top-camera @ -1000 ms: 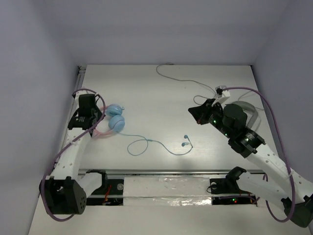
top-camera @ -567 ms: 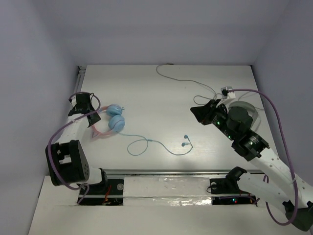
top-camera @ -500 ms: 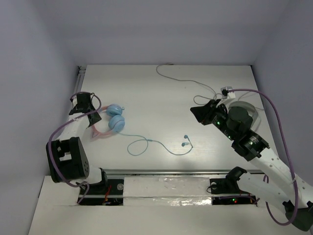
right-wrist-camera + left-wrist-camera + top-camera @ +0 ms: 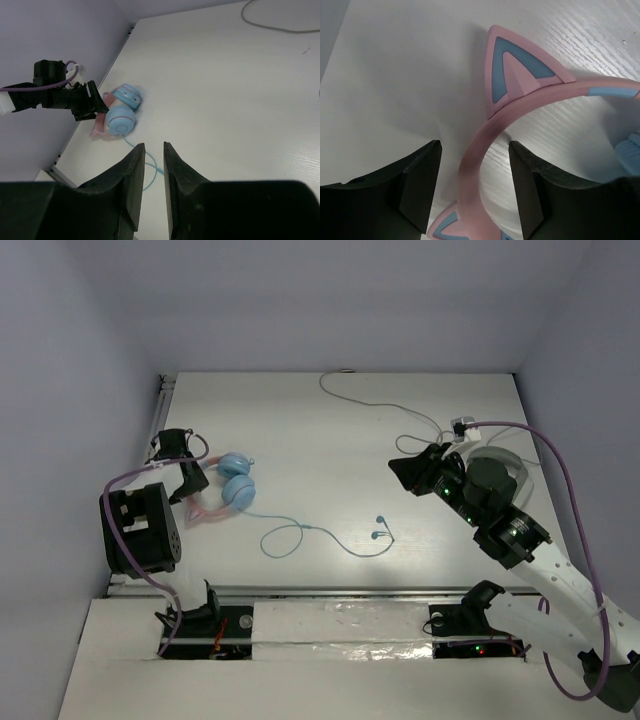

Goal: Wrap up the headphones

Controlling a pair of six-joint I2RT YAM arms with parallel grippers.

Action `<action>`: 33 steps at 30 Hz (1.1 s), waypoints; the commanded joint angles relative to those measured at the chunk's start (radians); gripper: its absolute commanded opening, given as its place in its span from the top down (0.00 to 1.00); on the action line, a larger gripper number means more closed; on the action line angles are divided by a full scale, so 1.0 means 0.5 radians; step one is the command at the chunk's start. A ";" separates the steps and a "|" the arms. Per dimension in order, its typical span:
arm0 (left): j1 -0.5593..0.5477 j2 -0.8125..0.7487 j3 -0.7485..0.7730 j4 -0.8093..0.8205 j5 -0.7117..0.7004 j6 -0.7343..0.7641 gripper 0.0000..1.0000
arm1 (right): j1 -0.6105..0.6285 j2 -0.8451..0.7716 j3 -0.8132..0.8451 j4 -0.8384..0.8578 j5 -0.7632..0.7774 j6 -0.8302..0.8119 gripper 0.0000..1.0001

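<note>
The headphones [image 4: 236, 481] lie at the table's left side, with two round light-blue ear cups and a pink cat-ear headband [image 4: 530, 97]. Their thin pale-blue cable [image 4: 300, 532] loops toward the table's middle and ends in two small earbuds [image 4: 380, 533]. My left gripper [image 4: 192, 483] is open, and its fingers [image 4: 422, 175] straddle the headband [image 4: 475, 145] without pressing it. My right gripper [image 4: 405, 472] hovers at mid-right, well away from the headphones [image 4: 122, 119]. In its wrist view the right gripper [image 4: 154, 147] stands narrowly open with nothing between the fingers.
White-grey headphones [image 4: 503, 462] sit behind my right arm, and their white cable [image 4: 372, 403] runs toward the back edge. A wall borders the table's left edge [image 4: 158, 410], close to my left gripper [image 4: 90, 102].
My left gripper opened around the headband and its arm folded back, elbow rising near the base. The right gripper parted slightly. The headphones barely moved.
</note>
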 commanded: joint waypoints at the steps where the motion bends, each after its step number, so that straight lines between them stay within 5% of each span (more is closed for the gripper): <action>1: 0.012 0.040 0.087 0.081 0.067 0.048 0.47 | 0.018 -0.011 -0.006 0.119 -0.009 -0.010 0.72; 10: 0.012 0.197 0.084 0.115 0.202 0.106 0.59 | 0.018 -0.014 -0.006 0.116 0.010 -0.010 0.72; 16: 0.012 0.212 0.103 0.078 0.261 0.122 1.00 | 0.018 -0.033 -0.012 0.112 0.049 -0.007 0.72; 21: 0.012 0.038 0.097 0.072 0.542 0.119 1.00 | 0.018 0.019 -0.016 0.122 0.016 -0.007 0.72; 24: -0.024 -0.140 0.084 0.088 0.717 0.064 1.00 | 0.018 0.074 -0.022 0.189 -0.118 -0.022 0.81; 28: -0.214 -0.340 0.149 0.017 0.788 0.005 1.00 | 0.018 0.123 -0.071 0.358 -0.493 -0.068 0.88; 33: -0.429 -0.554 0.348 -0.035 0.993 -0.004 1.00 | 0.018 0.304 -0.071 0.450 -0.573 -0.078 0.94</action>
